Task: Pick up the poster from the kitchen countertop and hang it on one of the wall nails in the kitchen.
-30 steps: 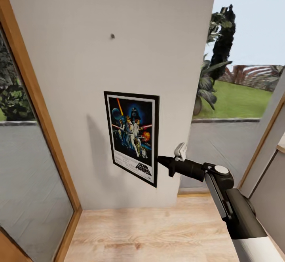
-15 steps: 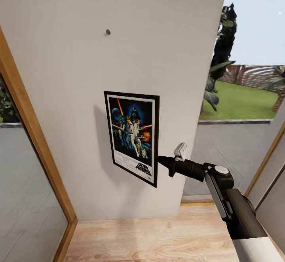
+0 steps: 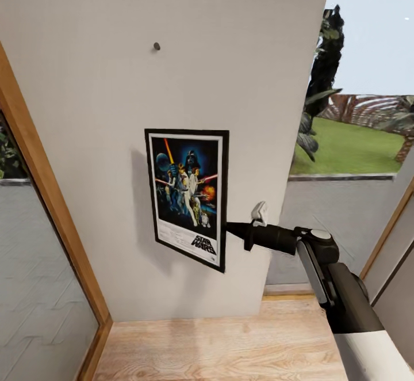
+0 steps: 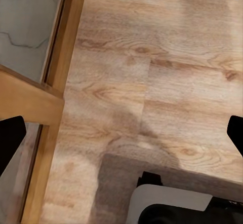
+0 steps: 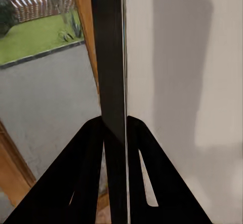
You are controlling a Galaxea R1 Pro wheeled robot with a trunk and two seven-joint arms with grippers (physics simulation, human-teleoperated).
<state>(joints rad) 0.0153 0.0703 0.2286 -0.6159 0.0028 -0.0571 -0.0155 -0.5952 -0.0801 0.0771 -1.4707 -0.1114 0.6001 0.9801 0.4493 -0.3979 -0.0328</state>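
Over on the left, a wooden door frame (image 3: 52,220) runs beside the pale wall (image 3: 230,53), and high on that wall sits a small dark nail (image 3: 156,46). Below it, well apart from the nail, the poster (image 3: 187,195) hangs in the air in front of the wall, upright with a slight tilt, Star Wars art facing us, its shadow falling on the plaster. The right gripper (image 3: 230,229) pinches the poster's right edge low down; from the wrist, the black fingers (image 5: 88,168) clamp either side of the dark slat of the frame (image 5: 112,82). The left gripper's fingertips (image 4: 10,140) sit wide apart over the wooden floor (image 4: 152,57), holding nothing. Farther right, glass shows a lawn (image 3: 351,148) and plants (image 3: 322,76).
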